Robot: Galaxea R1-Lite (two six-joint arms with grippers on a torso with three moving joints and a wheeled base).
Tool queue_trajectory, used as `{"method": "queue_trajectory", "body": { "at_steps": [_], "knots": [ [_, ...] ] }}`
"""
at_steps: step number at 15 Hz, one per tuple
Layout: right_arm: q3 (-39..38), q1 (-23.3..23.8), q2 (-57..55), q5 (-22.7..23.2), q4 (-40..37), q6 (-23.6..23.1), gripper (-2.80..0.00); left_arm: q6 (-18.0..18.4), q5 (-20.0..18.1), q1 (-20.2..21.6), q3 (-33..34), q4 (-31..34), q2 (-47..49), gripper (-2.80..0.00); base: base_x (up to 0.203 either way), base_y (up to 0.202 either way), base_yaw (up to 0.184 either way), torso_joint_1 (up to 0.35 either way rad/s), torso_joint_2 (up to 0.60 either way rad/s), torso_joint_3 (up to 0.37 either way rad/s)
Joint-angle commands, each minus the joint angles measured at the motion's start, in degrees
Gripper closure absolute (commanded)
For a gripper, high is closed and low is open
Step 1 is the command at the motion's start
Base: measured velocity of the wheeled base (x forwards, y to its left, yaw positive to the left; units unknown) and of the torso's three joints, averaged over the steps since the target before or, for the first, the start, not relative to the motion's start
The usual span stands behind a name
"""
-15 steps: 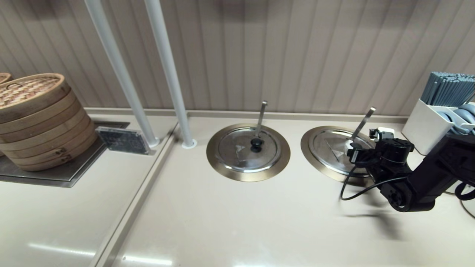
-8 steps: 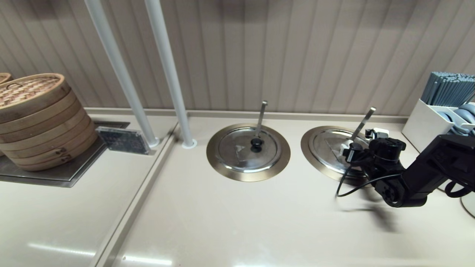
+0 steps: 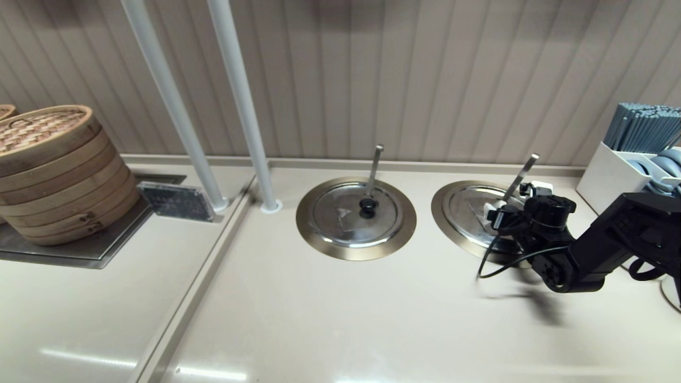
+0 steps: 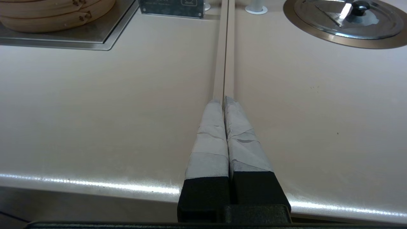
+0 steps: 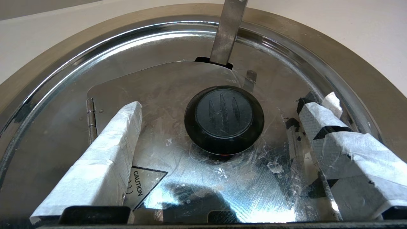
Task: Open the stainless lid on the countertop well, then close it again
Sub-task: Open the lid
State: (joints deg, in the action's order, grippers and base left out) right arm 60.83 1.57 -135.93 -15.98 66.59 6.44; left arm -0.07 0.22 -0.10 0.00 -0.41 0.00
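The stainless lid (image 3: 471,210) lies shut on the countertop well, whose brass rim (image 3: 442,213) rings it at the right. Its ladle handle (image 3: 521,173) leans diagonally out of a notch. My right gripper (image 3: 505,211) hovers low over the lid, open. In the right wrist view the black knob (image 5: 224,119) sits between the taped fingers (image 5: 108,152) of that gripper (image 5: 226,106), clear of both; the lid (image 5: 165,82), handle (image 5: 229,31) and rim (image 5: 349,63) also show. My left gripper (image 4: 224,100) is shut and empty, parked over the counter's near edge.
The twin lid (image 3: 340,210) with an upright ladle handle sits in the middle ring. A bamboo steamer stack (image 3: 53,170) stands far left, two white poles (image 3: 239,106) rise behind, and a white cutlery caddy (image 3: 612,181) stands at the far right.
My right gripper has slid left and further over the stainless lid, bringing the knob between its open fingers. The lid and the left arm have not moved.
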Motion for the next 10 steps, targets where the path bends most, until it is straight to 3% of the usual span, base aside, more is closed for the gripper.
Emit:
{"method": "queue_trajectory", "body": {
  "at_steps": [1, 10],
  "knots": [
    [0.2, -0.3, 0.1, -0.1, 0.4, 0.5, -2.8, 0.0, 0.0, 0.0, 0.0, 0.0, 0.0, 0.0, 0.0, 0.0, 0.0, 0.0, 0.0, 0.0],
    [0.1, -1.5, 0.8, -0.1, 0.3, 1.9, -2.8, 0.0, 0.0, 0.0, 0.0, 0.0, 0.0, 0.0, 0.0, 0.0, 0.0, 0.0, 0.0, 0.0]
  ]
}}
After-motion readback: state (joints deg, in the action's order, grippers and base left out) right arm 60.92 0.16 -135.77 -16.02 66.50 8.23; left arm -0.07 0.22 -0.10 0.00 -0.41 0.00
